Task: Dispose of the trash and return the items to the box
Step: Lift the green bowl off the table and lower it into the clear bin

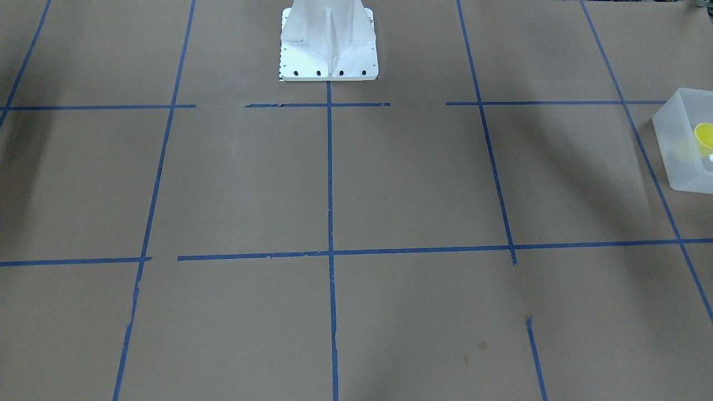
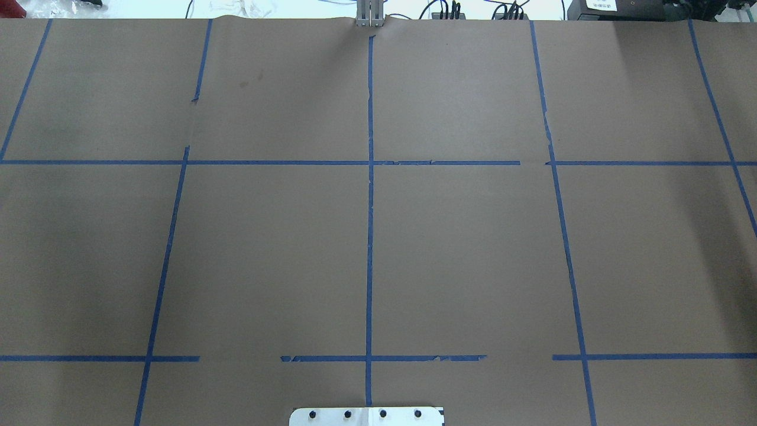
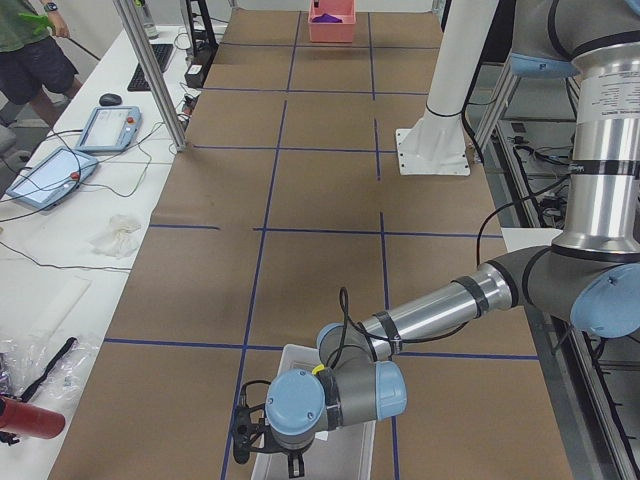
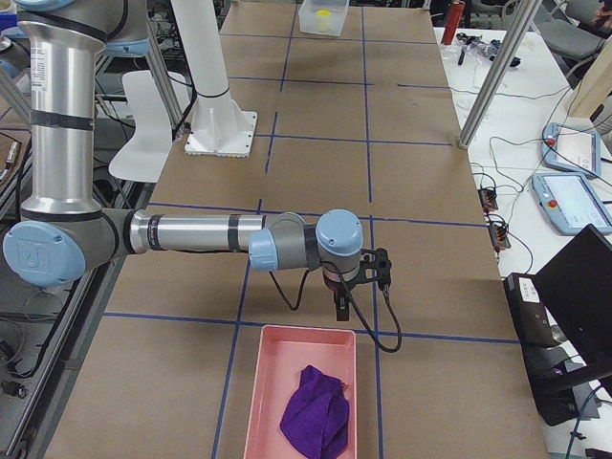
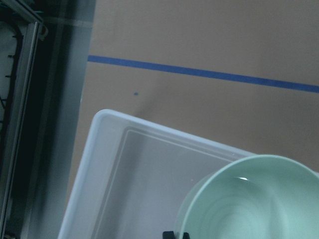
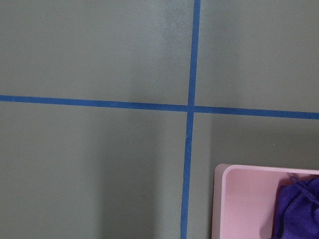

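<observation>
Mint-green bowl (image 5: 259,199), rim pinched in left gripper (image 5: 174,234) over frosted box (image 5: 129,169), worktop's (image 5: 199,30) left end: lower level beside yellow cup (image 1: 704,136), then release.

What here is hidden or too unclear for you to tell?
- Bowl: cut by the left wrist view's edges; gripped or resting in the box, unclear.
- Left gripper: nearly shut, but its wrist blocks the side view.
- Cup: half cut by the front view's edge.
</observation>
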